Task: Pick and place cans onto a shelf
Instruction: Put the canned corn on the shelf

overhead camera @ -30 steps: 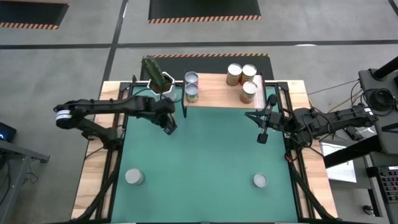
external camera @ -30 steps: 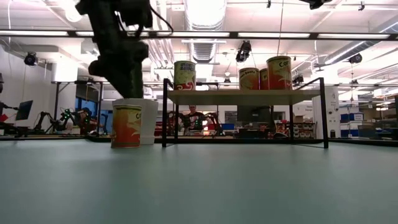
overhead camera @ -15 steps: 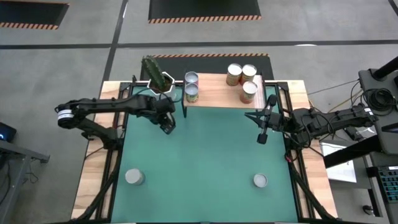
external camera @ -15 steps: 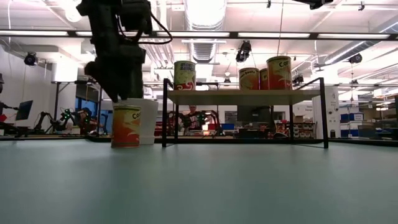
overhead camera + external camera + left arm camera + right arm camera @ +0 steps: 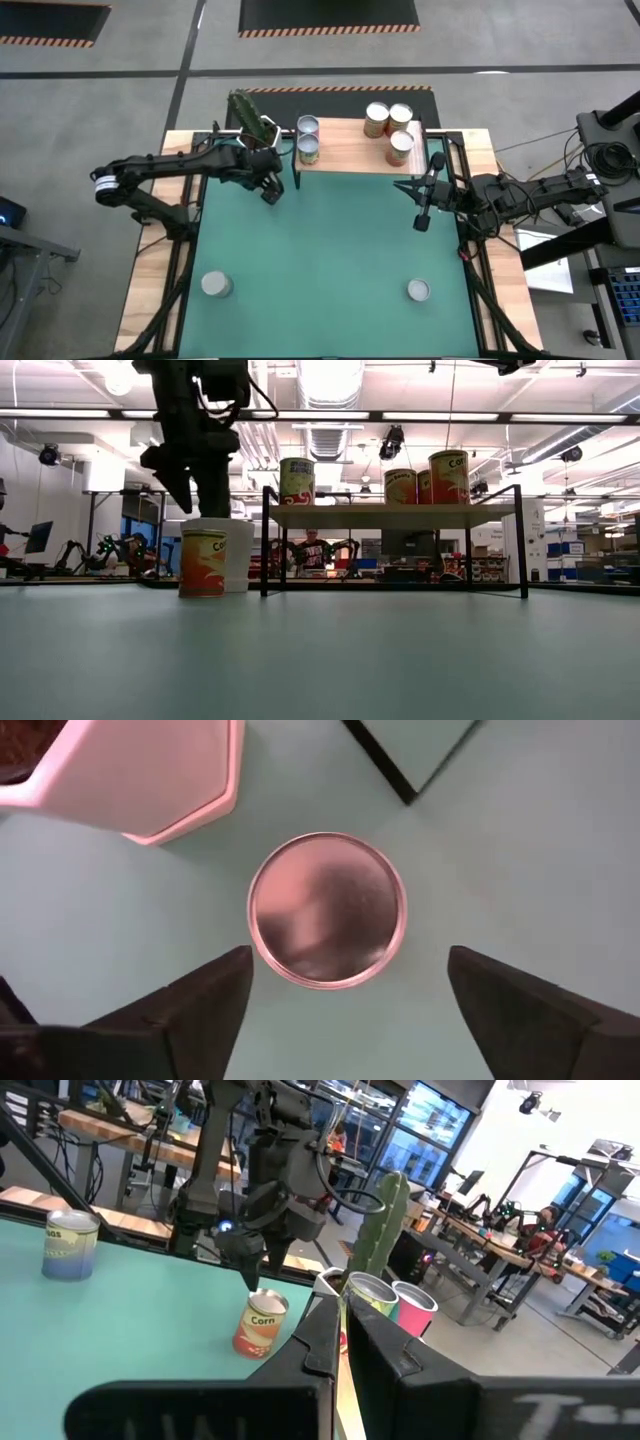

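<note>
An orange-labelled can (image 5: 203, 563) stands upright on the green mat near the table's far left corner, just in front of the white hexagonal cactus pot (image 5: 236, 553) and beside the left end of the shelf (image 5: 358, 150). From straight above, its silvery top (image 5: 327, 910) sits free between two dark fingers (image 5: 190, 1005), with clear gaps on either side. The left gripper (image 5: 189, 482) hangs directly over this can with its jaws spread wide, touching nothing.

On the shelf, along the table's far edge, five cans stand upright: two at the left end (image 5: 308, 137) and three grouped toward the right end (image 5: 389, 127). Two more cans stand on the mat near the table's front edge, one toward the front left corner (image 5: 215, 285) and one toward the front right corner (image 5: 418, 291).

The right gripper (image 5: 422, 221) waits over the mat by the table's right edge, in front of the shelf's right end, its fingers pressed together and empty.
</note>
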Controlling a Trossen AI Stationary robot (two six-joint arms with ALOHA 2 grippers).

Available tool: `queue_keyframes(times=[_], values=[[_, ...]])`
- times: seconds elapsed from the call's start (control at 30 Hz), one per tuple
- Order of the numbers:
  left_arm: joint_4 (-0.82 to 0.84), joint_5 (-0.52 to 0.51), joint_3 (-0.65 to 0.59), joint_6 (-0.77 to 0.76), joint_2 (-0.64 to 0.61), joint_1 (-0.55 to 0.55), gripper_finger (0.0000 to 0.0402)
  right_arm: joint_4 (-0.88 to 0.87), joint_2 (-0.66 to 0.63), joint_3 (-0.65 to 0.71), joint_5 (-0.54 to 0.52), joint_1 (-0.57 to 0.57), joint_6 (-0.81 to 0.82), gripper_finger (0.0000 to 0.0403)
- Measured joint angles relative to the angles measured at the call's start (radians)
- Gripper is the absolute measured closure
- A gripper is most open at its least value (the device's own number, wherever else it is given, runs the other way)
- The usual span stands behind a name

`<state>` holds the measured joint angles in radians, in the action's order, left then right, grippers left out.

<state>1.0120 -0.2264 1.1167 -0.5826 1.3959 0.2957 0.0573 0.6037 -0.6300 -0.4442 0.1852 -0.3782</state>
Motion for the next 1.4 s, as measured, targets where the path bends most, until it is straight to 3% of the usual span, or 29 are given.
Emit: queue_keyframes(times=[0.3, 1.4], values=[[-0.039, -0.003, -0.006, 0.017, 0.026, 0.023, 0.0053, -0.009, 0.0, 0.0, 0.0, 0.0, 0.0, 0.039], [-0.09, -0.027, -0.041, 0.051, 0.068, 0.035, 0.0052, -0.028, 0.0, 0.0, 0.0, 0.0, 0.003, 0.039]])
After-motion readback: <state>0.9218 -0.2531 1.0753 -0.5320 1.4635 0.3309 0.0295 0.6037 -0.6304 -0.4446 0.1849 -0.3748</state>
